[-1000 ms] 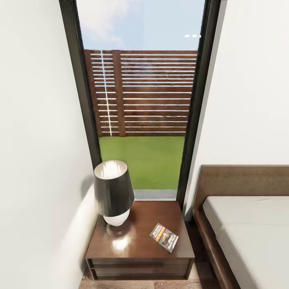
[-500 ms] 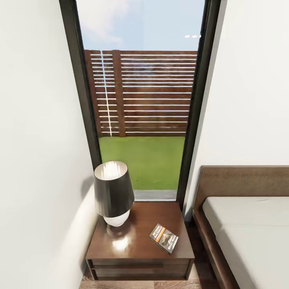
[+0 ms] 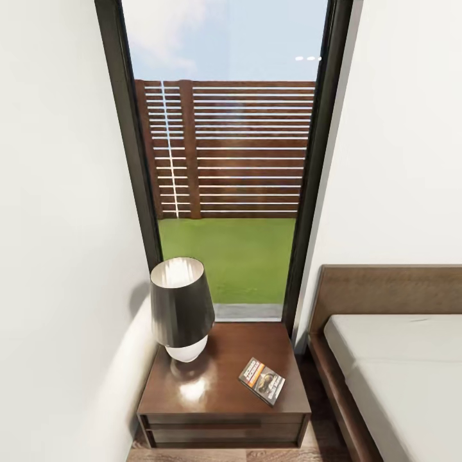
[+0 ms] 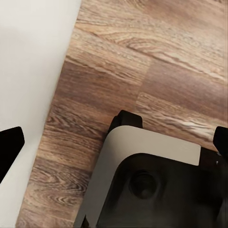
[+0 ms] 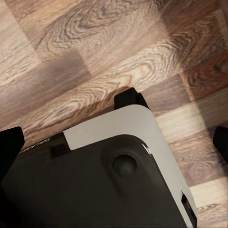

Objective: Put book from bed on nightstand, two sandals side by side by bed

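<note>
Both arms hang low, pointing down at the wood-plank floor [image 4: 142,57] above the robot's base [image 5: 95,185]. The left gripper [image 4: 114,142] and right gripper [image 5: 114,142] each show dark fingertips at opposite picture edges, spread wide, holding nothing. Farther off, the book [image 3: 262,380] lies flat on the nightstand [image 3: 212,391], near its right front corner, well apart from the table lamp [image 3: 181,307]. The bed [image 3: 398,359] stands to the right. Beyond, a tall window [image 3: 224,160].

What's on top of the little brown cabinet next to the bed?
On the nightstand stand a lamp with a dark shade, toward the wall, and the book lying flat nearer the bed. The drawers are shut, so their insides are hidden.
</note>
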You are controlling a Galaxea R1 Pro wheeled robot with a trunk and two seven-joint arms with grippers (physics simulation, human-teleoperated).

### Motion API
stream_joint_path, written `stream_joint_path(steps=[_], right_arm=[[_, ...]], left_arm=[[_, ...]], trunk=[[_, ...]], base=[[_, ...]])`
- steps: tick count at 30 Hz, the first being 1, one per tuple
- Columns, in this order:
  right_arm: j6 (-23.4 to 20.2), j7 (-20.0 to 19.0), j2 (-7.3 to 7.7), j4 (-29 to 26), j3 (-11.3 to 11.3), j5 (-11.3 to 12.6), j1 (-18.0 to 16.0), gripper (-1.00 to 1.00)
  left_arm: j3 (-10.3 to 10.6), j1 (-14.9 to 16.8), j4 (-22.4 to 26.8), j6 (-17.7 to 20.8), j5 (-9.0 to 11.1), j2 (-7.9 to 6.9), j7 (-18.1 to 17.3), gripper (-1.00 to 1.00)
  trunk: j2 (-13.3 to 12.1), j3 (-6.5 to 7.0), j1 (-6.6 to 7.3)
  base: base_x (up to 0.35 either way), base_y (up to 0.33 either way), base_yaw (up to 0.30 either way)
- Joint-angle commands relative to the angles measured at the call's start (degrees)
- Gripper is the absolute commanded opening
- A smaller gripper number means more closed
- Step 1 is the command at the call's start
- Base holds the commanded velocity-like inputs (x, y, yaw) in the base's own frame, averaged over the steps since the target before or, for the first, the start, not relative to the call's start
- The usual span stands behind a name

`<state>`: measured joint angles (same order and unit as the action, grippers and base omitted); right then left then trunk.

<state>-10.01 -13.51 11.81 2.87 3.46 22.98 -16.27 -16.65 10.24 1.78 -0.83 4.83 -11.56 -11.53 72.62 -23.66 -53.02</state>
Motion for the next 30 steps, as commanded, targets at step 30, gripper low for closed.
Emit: stream_joint_path(steps=[30], right_arm=[[0.3, 0.3, -3.40, 0.1, 0.5, 0.2, -0.1, 1.00]], left_arm=[[0.0, 0.0, -0.7, 0.3, 0.7, 2.60, -0.2, 1.00]], trunk=[[0.0, -0.06, 0.00]], base=[[0.000, 0.000, 0.000]])
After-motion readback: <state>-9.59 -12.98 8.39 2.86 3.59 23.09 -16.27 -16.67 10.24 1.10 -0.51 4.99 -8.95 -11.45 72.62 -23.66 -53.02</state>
